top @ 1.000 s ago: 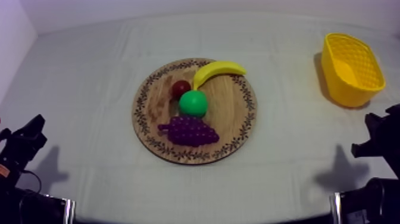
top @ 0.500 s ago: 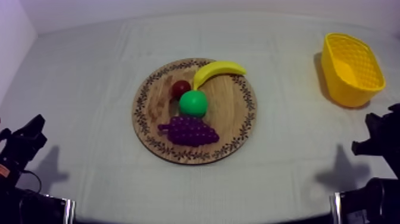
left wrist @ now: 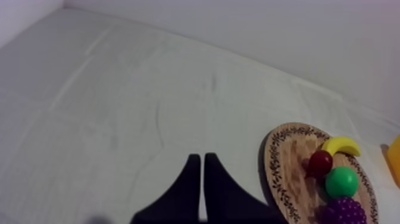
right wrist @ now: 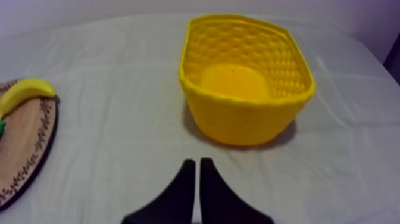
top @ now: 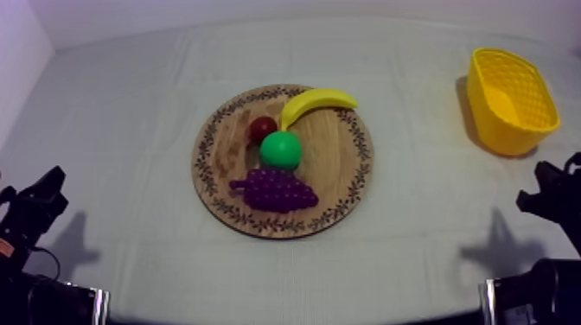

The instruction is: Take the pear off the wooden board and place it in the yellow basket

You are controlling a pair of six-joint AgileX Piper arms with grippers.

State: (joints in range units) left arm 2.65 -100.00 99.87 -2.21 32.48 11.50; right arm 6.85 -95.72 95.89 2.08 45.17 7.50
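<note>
- The pear (top: 281, 149) sits at the middle of the wooden board (top: 337, 164), hemmed by the small red fruit (top: 263, 129), banana (top: 316, 102) and grapes (top: 275, 189).
- The yellow basket (top: 497, 130) stands well apart, at the right.
- The left gripper (left wrist: 199, 158) and right gripper (right wrist: 197, 161) hang low over bare cloth (top: 130, 104), fingers pressed together, holding nothing.

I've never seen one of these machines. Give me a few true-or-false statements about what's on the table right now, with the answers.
1. The pear lies on the wooden board. True.
2. The yellow basket holds a fruit. False: nothing is in it.
3. The right tool grips the banana. False: it is shut on nothing, and the banana lies on the board.
4. The bunch of grapes sits beside the pear. True.
</note>
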